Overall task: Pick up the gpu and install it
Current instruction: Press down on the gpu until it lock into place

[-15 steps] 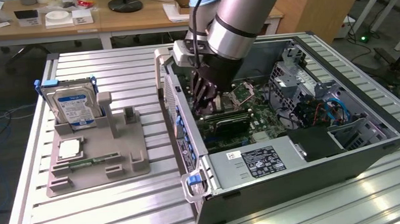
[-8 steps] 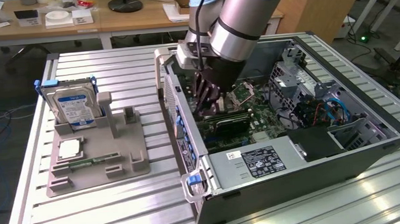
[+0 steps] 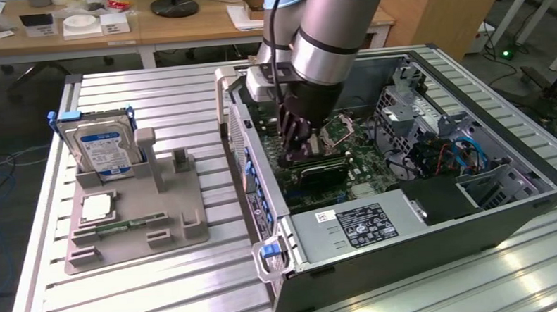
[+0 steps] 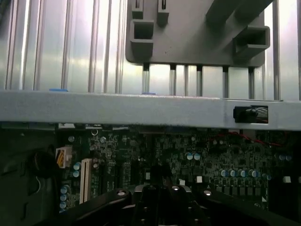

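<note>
The claw (image 3: 297,152) hangs inside the open computer case (image 3: 506,209), low over the motherboard (image 3: 366,175). The gpu (image 3: 324,169) lies directly under it, a dark card with a greenish edge, running from the claw's tip toward 4 o'clock across the board. The claw's own bulk covers the card's near end, so I cannot tell whether the card is seated in a slot, but the claw is shut and holds nothing. The arm (image 3: 334,27) drops in from 12 o'clock and is cut off by the frame.

At 6 o'clock from the card sits the grey power supply (image 3: 357,226) with its black label. Blue cables (image 3: 467,155) at 3 o'clock are half lost among the drive bays.

Outside the case, at 9 o'clock on the slatted metal bench (image 3: 172,294), a grey holder (image 3: 159,210) carries a hard drive (image 3: 104,149) standing upright, a square chip (image 3: 97,206) lying flat and a narrow memory stick (image 3: 131,224).

In the wrist view the claw's dark body (image 4: 160,197) is cut off at the edge. Beyond it are the motherboard's capacitors (image 4: 240,173), a white slot (image 4: 85,179), the case wall (image 4: 141,108) and part of the holder (image 4: 197,37).
</note>
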`<state>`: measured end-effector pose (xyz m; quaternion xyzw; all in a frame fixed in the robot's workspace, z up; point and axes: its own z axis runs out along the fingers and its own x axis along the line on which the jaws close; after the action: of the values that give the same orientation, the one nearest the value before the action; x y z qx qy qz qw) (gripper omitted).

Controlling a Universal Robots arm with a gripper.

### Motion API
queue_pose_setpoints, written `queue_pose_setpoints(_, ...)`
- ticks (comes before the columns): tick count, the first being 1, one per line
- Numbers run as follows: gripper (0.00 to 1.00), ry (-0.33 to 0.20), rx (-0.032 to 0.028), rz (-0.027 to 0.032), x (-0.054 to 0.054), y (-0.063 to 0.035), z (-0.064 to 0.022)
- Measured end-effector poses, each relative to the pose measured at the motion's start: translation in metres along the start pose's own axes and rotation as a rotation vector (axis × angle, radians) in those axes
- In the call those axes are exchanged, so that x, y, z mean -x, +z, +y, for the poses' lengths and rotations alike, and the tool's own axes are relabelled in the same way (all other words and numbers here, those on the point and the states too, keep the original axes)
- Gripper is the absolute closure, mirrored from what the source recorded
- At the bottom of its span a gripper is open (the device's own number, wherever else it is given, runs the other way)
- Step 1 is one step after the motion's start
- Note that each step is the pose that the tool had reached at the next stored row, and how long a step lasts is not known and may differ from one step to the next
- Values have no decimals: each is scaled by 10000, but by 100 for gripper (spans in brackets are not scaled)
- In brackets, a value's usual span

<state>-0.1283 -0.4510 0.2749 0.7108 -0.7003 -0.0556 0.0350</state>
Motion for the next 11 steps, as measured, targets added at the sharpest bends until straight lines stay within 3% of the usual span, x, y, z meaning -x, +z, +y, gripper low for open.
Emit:
queue_pose_setpoints(2, 89, -7, -280, 9, 0, 1, 0)
queue_pose_setpoints(4, 89, -7, -421, 52, 0, 4, -1)
queue_pose_setpoints(6, 89, -5, -485, 88, 0, 8, -2)
queue_pose_setpoints(11, 89, -5, -494, 96, -2, 65, -9)
